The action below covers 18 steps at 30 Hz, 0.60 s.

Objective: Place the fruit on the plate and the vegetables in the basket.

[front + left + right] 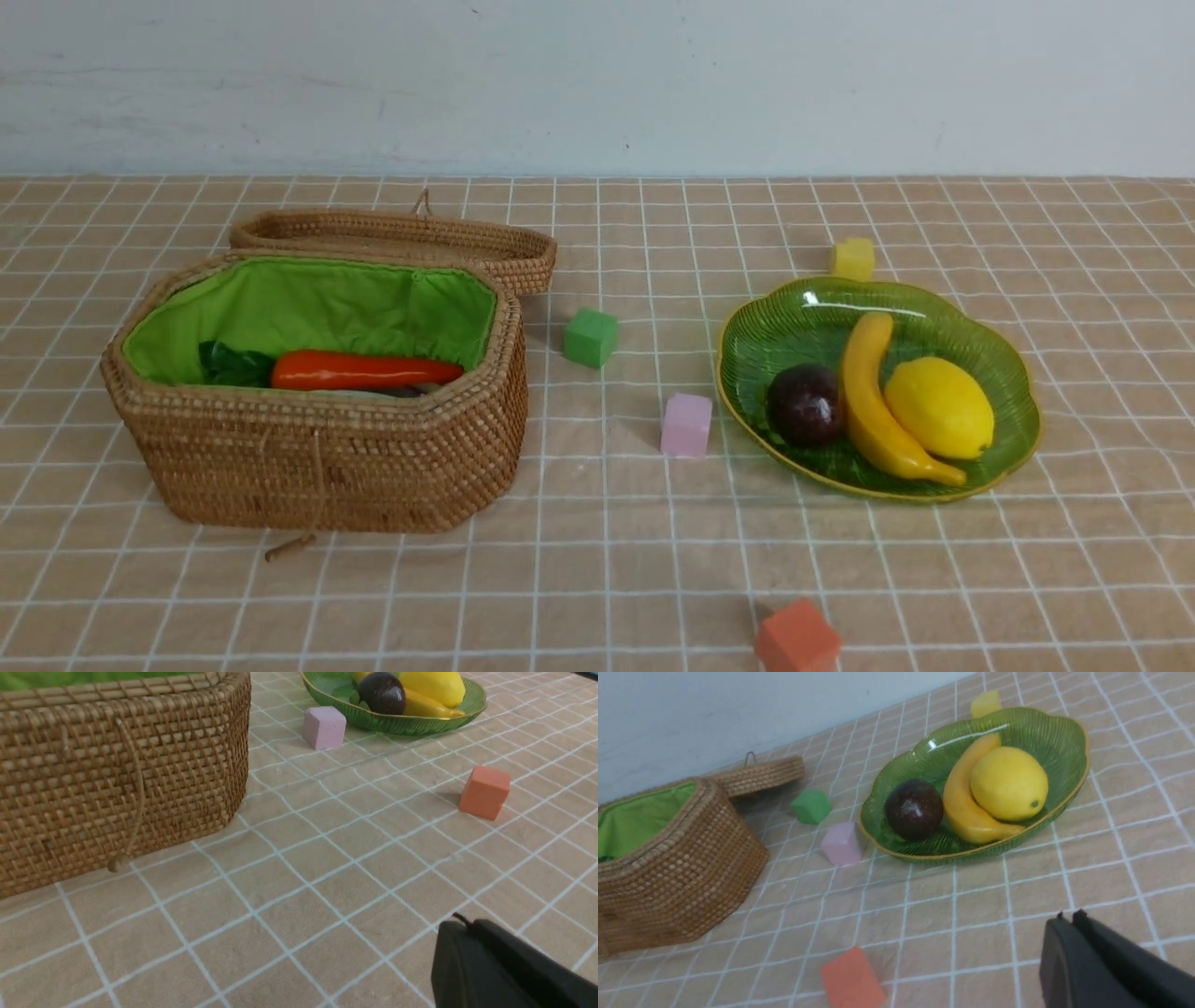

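Observation:
On the green plate point(1013, 378) at the right lie a banana point(873, 401), a lemon point(938, 407) and a dark mangosteen point(805, 403). The woven basket point(317, 457) at the left holds an orange carrot point(364, 371) with green leaf; a dark piece shows beneath it, other vegetables are hidden. Neither arm shows in the front view. My left gripper point(467, 924) is shut and empty above bare cloth near the basket point(117, 774). My right gripper point(1066, 919) is shut and empty, apart from the plate point(1057, 732) with its lemon point(1008, 783), banana point(966, 807) and mangosteen point(913, 808).
The basket's lid point(401, 233) lies behind the basket. Foam cubes stand about: green point(590, 337), pink point(686, 425), yellow point(853, 259) behind the plate, orange point(796, 639) near the front edge. A checked tan cloth covers the table; a pale wall is behind.

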### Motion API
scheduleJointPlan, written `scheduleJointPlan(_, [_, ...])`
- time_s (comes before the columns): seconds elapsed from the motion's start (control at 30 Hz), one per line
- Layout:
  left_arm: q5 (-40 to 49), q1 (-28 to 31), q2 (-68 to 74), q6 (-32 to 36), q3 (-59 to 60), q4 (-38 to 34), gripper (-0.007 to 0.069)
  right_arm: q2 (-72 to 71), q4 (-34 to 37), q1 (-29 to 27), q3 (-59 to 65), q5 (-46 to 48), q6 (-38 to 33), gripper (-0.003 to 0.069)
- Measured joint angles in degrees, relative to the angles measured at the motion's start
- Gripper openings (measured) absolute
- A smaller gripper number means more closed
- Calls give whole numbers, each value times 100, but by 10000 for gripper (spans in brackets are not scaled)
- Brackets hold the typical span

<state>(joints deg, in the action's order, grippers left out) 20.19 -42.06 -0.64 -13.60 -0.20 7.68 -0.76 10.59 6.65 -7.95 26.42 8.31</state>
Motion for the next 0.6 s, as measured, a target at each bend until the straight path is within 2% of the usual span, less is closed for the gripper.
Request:
scheduleJointPlan(0.1, [34, 0, 0, 0, 0, 0, -13, 0, -553, -33, 710, -748, -24, -8])
scheduleJointPlan(0.2, [39, 0, 0, 0, 0, 0, -13, 0, -837, -163, 922, -733, -31, -8])
scheduleJointPlan(0.6, [54, 0, 0, 0, 0, 0, -13, 0, -863, -229, 890, -474, -36, -8])
